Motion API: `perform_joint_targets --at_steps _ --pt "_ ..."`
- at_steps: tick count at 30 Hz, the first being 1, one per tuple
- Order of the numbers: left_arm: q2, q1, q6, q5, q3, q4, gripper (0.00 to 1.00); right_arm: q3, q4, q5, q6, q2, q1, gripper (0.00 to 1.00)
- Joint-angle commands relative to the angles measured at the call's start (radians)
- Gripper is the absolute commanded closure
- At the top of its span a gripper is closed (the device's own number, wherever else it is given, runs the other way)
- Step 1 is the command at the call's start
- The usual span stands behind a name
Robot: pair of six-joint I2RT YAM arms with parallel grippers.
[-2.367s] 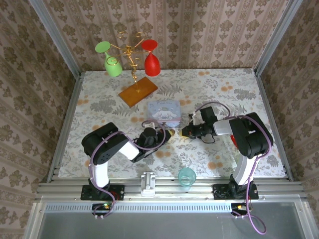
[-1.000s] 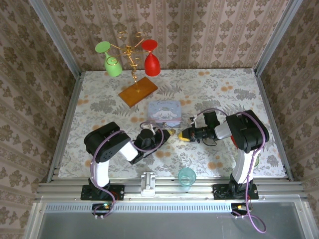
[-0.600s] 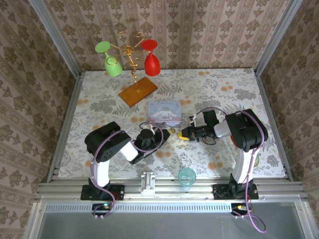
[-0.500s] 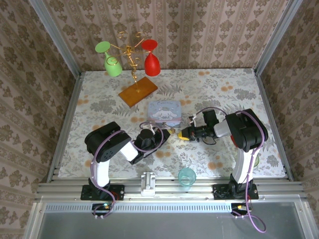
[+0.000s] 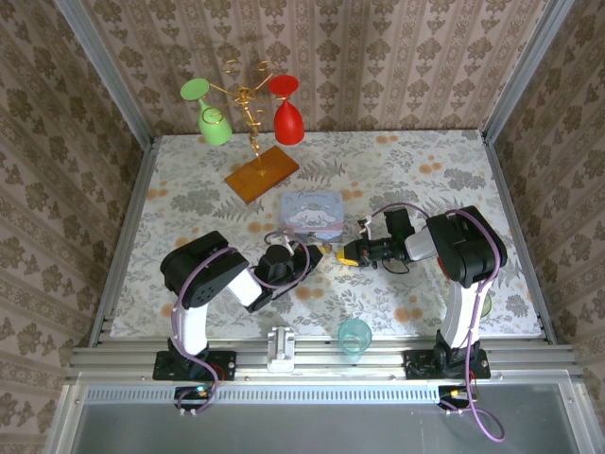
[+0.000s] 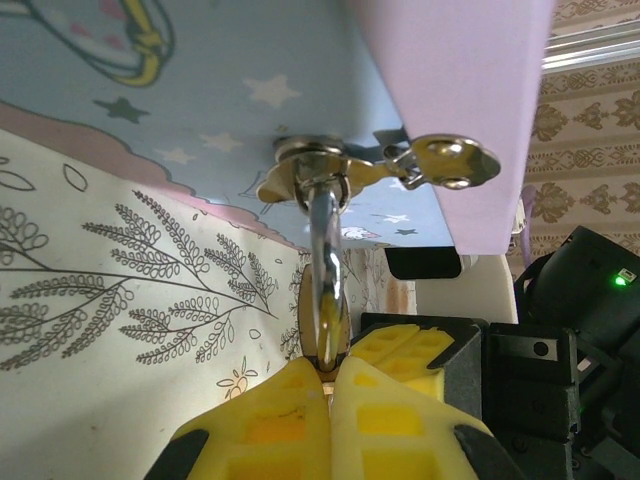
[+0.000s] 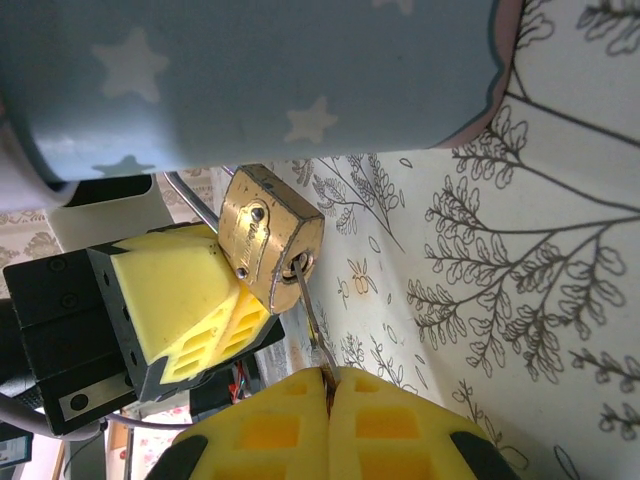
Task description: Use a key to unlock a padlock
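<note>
The brass padlock (image 7: 268, 238) hangs by its silvery shackle (image 6: 325, 262) from the hasp (image 6: 312, 178) of the pastel tin box (image 5: 312, 213). My left gripper (image 6: 328, 368) is shut beside the padlock's body just in front of the box (image 6: 200, 90). The thin key (image 7: 312, 322) has its tip in the keyhole on the padlock's end face, and my right gripper (image 7: 328, 376) is shut on its head. In the top view the left gripper (image 5: 319, 255) and the right gripper (image 5: 345, 255) meet tip to tip at the padlock (image 5: 330, 253). The left fingers (image 7: 175, 290) sit beside the padlock.
A teal cup (image 5: 354, 336) stands near the table's front edge, between the arm bases. At the back left, a gold wire stand on a wooden base (image 5: 262, 173) holds a green glass (image 5: 213, 123) and a red glass (image 5: 288, 118).
Over the last second my right gripper has edged a little left toward the padlock. The left gripper has kept its place.
</note>
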Motion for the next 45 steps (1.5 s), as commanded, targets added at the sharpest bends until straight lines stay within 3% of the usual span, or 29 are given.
perform_joint_targets --at_steps 1,14,20,23,27,31,33,34,35,40,43,45 --pt "-0.032 -0.005 0.002 0.055 0.003 0.026 1.00 0.026 -0.033 -0.012 -0.019 0.025 0.006 1.00" --pt "0.013 0.027 0.019 0.098 0.032 0.007 1.00 -0.008 -0.031 -0.017 -0.023 -0.024 0.067 1.00" --pt "-0.058 0.029 0.058 0.053 -0.003 -0.108 0.86 -0.010 -0.020 0.005 -0.009 -0.020 0.034 1.00" --pt "-0.103 0.026 0.105 0.038 0.004 -0.186 0.85 0.005 -0.060 0.019 -0.031 -0.016 0.017 1.00" --pt "-0.140 0.024 0.140 0.030 0.025 -0.273 0.64 0.034 -0.162 0.039 -0.094 -0.023 0.017 1.00" --pt "-0.166 0.022 0.173 0.006 0.041 -0.350 0.62 0.026 -0.159 0.052 -0.085 -0.032 0.017 1.00" --pt "-0.173 0.023 0.176 -0.001 0.052 -0.390 0.56 0.028 -0.204 0.078 -0.109 -0.044 0.017 1.00" --pt "-0.183 0.019 0.196 -0.006 0.059 -0.412 0.49 0.025 -0.214 0.087 -0.118 -0.055 0.016 1.00" --pt "-0.199 0.013 0.220 -0.015 0.067 -0.443 0.47 0.017 -0.213 0.088 -0.121 -0.069 0.017 1.00" --pt "-0.356 -0.004 0.457 -0.046 0.129 -0.633 0.47 -0.005 -0.271 0.098 -0.179 -0.174 0.030 1.00" --pt "-0.436 0.039 0.594 0.059 0.186 -0.730 0.48 0.021 -0.385 0.136 -0.270 -0.229 0.067 1.00" --pt "-0.453 0.074 0.648 0.186 0.213 -0.758 0.50 0.023 -0.376 0.138 -0.280 -0.276 0.095 1.00"
